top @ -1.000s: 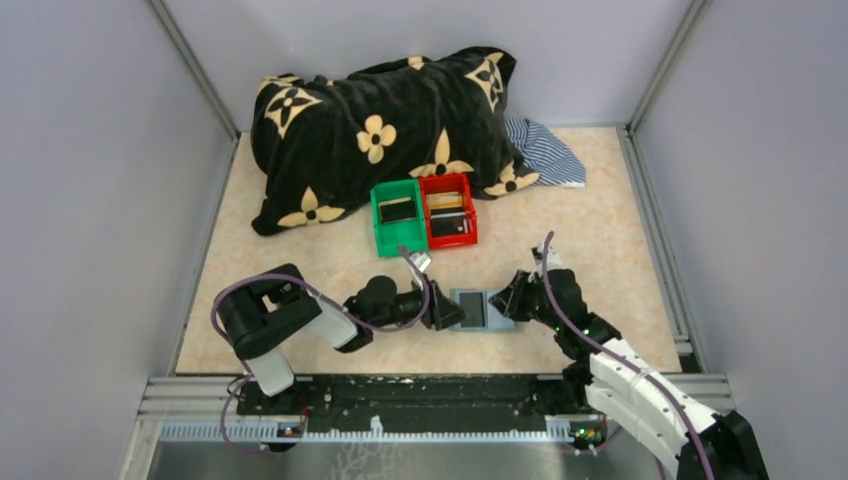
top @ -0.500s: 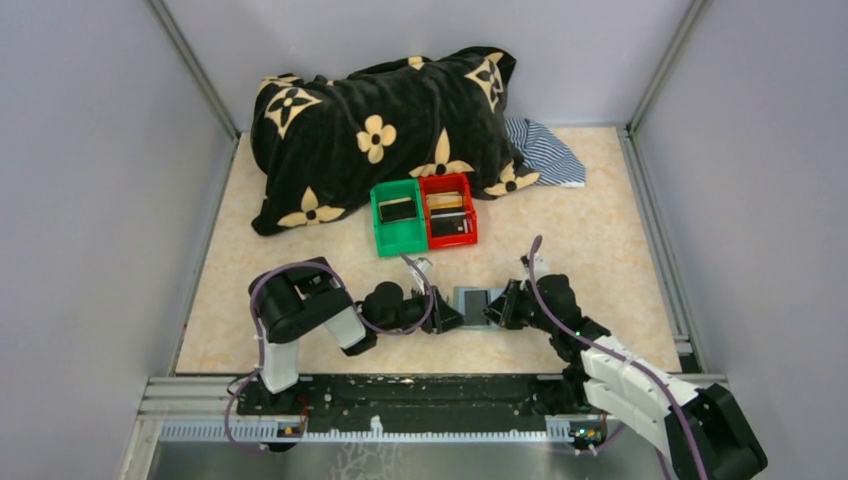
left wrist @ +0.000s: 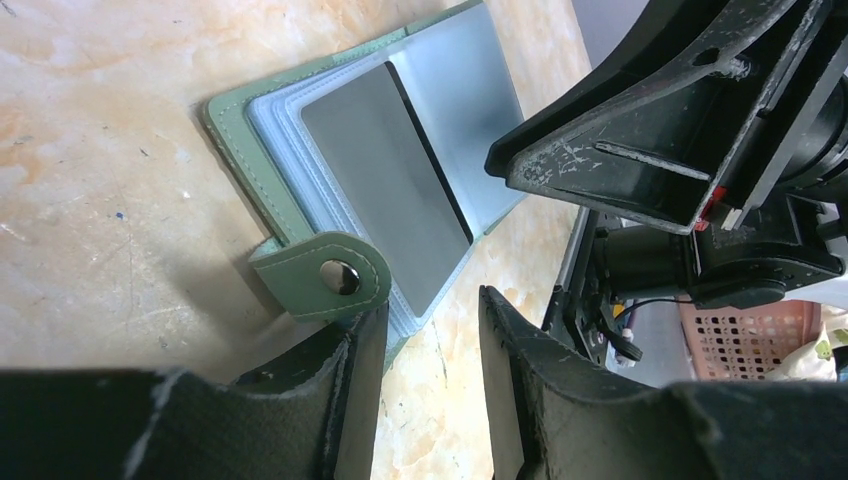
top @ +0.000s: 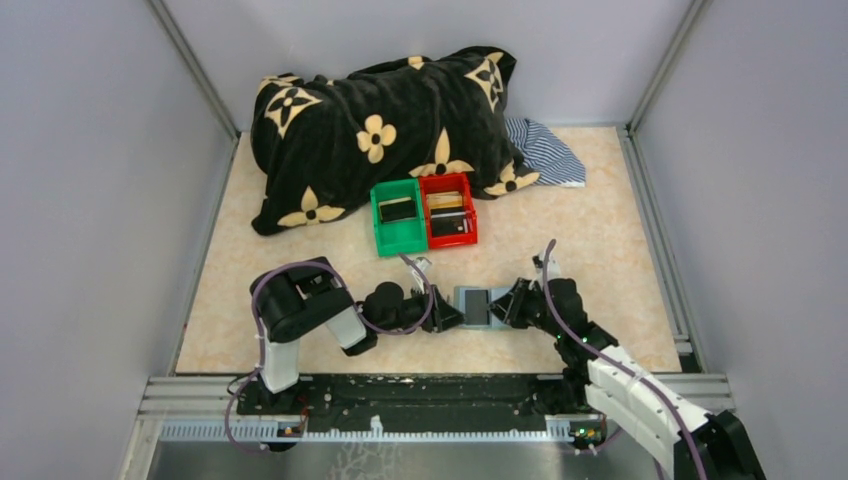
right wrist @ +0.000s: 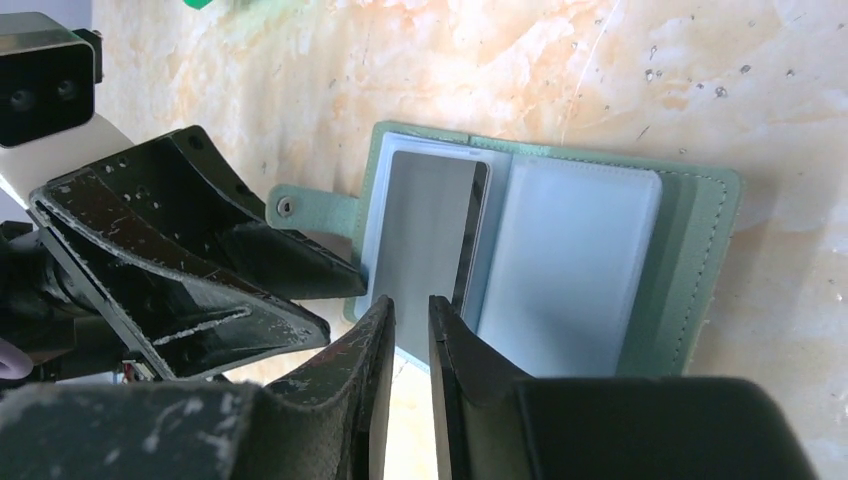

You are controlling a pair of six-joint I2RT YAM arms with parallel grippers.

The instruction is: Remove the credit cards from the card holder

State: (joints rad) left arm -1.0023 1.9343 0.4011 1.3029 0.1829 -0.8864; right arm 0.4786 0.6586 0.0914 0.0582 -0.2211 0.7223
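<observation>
The card holder [top: 474, 306] lies open on the table between my two grippers, green outside [left wrist: 232, 140] and blue-grey inside [right wrist: 570, 260]. A dark grey credit card [right wrist: 425, 235] sits in its left panel [left wrist: 385, 190]. My left gripper [left wrist: 432, 310] is open at the holder's edge, one finger [left wrist: 350, 380] beside the snap tab [left wrist: 325, 275]. My right gripper [right wrist: 410, 305] hovers over the card's near edge, its jaws narrowly apart with nothing between them. More credit cards lie in the green bin [top: 397, 216] and the red bin [top: 447, 210].
Behind the bins lies a black blanket with tan flowers [top: 380, 130], and a striped cloth [top: 545, 150] is at the back right. Grey walls close in both sides. Each gripper shows in the other's wrist view, close over the holder.
The left arm's elbow swung right and its gripper stayed at the holder. The right gripper closed in on the holder, then eased back a little. The holder shifted slightly.
</observation>
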